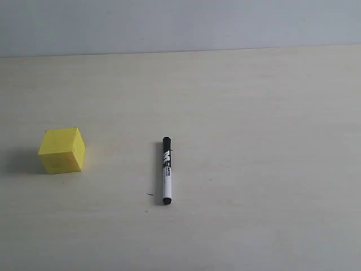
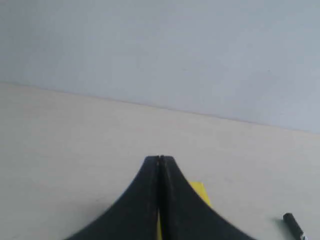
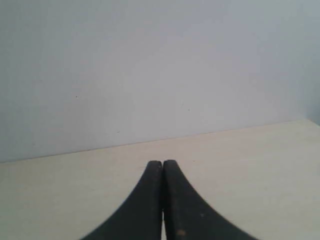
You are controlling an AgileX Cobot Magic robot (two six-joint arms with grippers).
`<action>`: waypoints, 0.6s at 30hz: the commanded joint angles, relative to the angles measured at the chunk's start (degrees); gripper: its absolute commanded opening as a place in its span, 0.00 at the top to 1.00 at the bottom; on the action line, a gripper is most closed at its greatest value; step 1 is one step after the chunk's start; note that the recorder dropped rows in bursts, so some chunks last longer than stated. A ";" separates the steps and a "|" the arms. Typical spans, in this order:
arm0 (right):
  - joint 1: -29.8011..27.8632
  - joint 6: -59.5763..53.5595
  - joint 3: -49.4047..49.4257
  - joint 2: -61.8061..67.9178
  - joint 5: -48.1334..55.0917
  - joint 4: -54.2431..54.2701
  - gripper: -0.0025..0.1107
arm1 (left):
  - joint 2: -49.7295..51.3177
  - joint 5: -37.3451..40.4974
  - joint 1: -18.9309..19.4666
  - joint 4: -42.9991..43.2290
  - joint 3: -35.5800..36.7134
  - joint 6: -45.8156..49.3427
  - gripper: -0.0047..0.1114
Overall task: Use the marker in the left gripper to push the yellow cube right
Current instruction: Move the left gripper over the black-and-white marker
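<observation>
- the yellow cube (image 1: pixel 62 150) sat flat on the pale table (image 1: pixel 254 141), on the left side of the exterior view, with a soft shadow (image 1: pixel 22 162) on its left.
- the marker (image 1: pixel 166 170) lay flat on the table to the right of the cube and well apart from it, touching nothing else.
- the marker ran roughly from near to far, its black cap end pointing toward the wall (image 1: pixel 180 25) and its white barrel toward the near edge.
- the left gripper (image 2: pixel 160 160) had its two black fingers pressed together at the tips, with nothing pinched between them.
- in the left wrist view a sliver of the yellow cube showed just past the fingers and was mostly hidden by them; whether they touched could not be told.
- the same view caught one black end of the marker at the edge of the picture, off to the side of the cube and apart from the gripper.
- the right gripper (image 3: pixel 162 163) also had its fingers pressed together and held nothing, with only bare table and wall beyond it.
</observation>
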 commanded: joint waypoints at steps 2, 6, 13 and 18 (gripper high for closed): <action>-0.29 0.07 0.27 -0.38 -0.32 0.14 0.98 | -0.34 -8.77 -0.32 0.65 0.12 -1.49 0.96; -0.29 0.07 0.27 -0.38 -0.32 0.14 0.98 | -0.34 -11.72 -0.32 0.53 0.12 -2.16 0.96; -0.29 0.07 0.27 -0.38 -0.32 0.14 0.98 | -0.34 -21.45 -0.32 0.53 0.12 -14.40 0.96; -0.29 0.07 0.27 -0.38 -0.32 0.14 0.98 | 10.22 -36.72 -0.32 7.04 -7.13 -29.17 0.96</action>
